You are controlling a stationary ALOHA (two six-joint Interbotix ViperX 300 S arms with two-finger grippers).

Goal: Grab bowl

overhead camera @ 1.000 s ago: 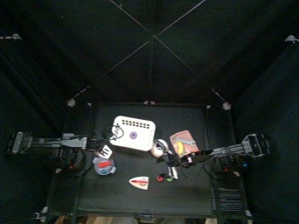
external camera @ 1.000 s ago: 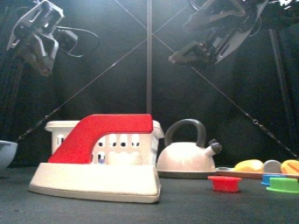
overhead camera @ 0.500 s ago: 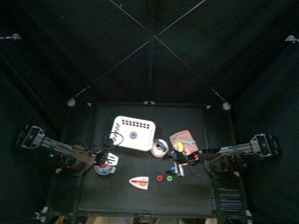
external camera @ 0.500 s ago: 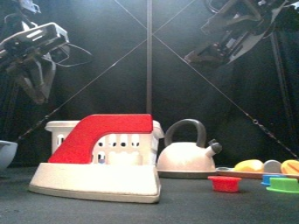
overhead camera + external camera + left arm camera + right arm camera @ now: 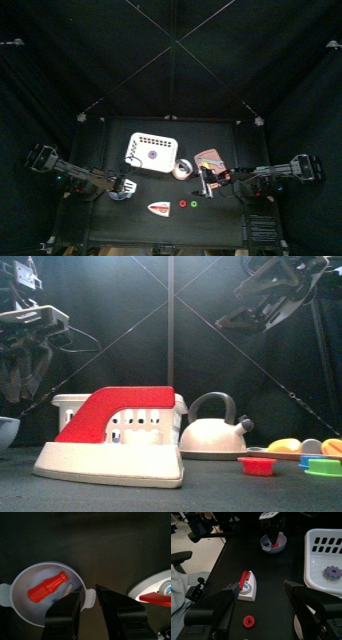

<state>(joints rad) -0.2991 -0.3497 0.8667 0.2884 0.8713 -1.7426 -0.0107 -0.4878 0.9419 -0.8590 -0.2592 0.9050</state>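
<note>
The bowl (image 5: 40,592) is small, round and pale, with two little handles and a red toy bottle (image 5: 48,588) lying in it. It stands near the table's left front and shows at the left edge of the front view (image 5: 6,432). My left gripper (image 5: 88,592) hangs right over the bowl's rim, open, one jaw above the bowl's inside and the other above the outside. The right wrist view shows the same bowl (image 5: 273,544) under the left gripper (image 5: 272,533). My right gripper (image 5: 261,589) stands open above the table with nothing in it.
A white slotted basket (image 5: 154,150) sits mid-table, with a kettle (image 5: 214,428) beside it. A red-and-white toy iron (image 5: 246,587) and a red ring (image 5: 250,620) lie near the front. Small coloured pieces (image 5: 301,448) are at the right front.
My left arm has swung toward the table's front and come down over the bowl, and its jaws have spread wider. The right arm has drawn back a little to the right.
</note>
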